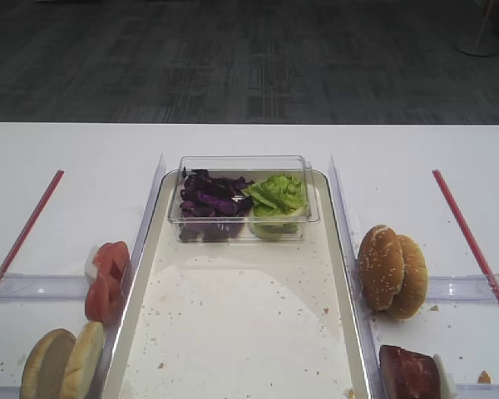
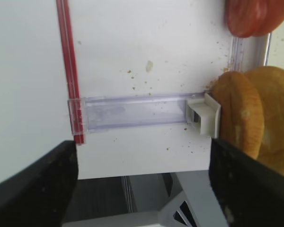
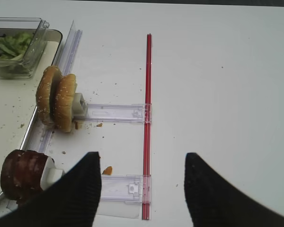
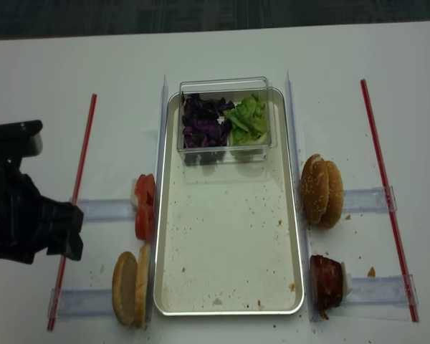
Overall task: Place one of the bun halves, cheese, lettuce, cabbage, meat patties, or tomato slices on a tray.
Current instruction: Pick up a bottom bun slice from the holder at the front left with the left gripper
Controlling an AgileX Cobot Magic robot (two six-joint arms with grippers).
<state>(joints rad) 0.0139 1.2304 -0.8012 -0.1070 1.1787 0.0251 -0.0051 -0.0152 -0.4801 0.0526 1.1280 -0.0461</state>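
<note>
The tray (image 4: pixel 295 236) is bare apart from crumbs and a clear box of red cabbage and lettuce. Off its near-left corner the bun halves (image 4: pixel 131 289) stand on edge, faces parallel to the rim. My left pincer (image 2: pixel 142 184), jaws wide and empty, is down at the table just outboard; buns lie trayward, left arm nearer.
</note>
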